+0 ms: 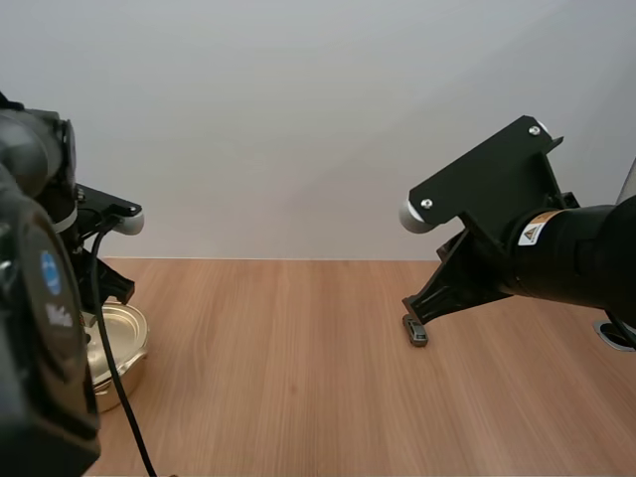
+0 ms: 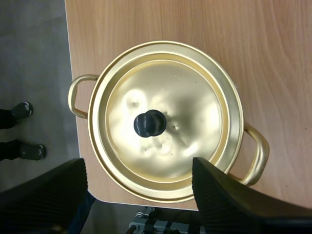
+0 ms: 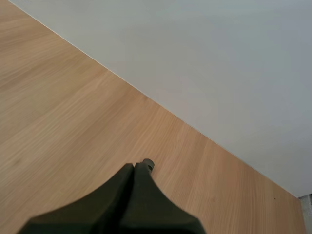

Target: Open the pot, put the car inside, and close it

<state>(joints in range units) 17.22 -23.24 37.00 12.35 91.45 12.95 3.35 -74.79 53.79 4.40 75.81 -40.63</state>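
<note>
A gold pot (image 2: 253, 146) with its lid (image 2: 185, 97) on sits at the table's near left corner, also seen in the high view as the pot (image 1: 119, 343). My left gripper (image 2: 139, 195) hangs open above it, its fingers (image 2: 229, 200) wide apart on either side of the lid's black knob (image 2: 149, 124). Toward the right of the table a small dark car (image 1: 416, 332) sits at the tips of my right gripper (image 1: 413, 316). In the right wrist view the right gripper (image 3: 138, 165) forms a narrow wedge with a bit of the car (image 3: 148, 164) sticking out at its tip.
The wooden table (image 1: 288, 378) stretches bare between pot and car. Its left edge (image 2: 68, 73) runs right beside the pot handle (image 2: 78, 95), with floor beyond, where a person's shoes (image 2: 27, 131) show. A pale wall stands behind the table.
</note>
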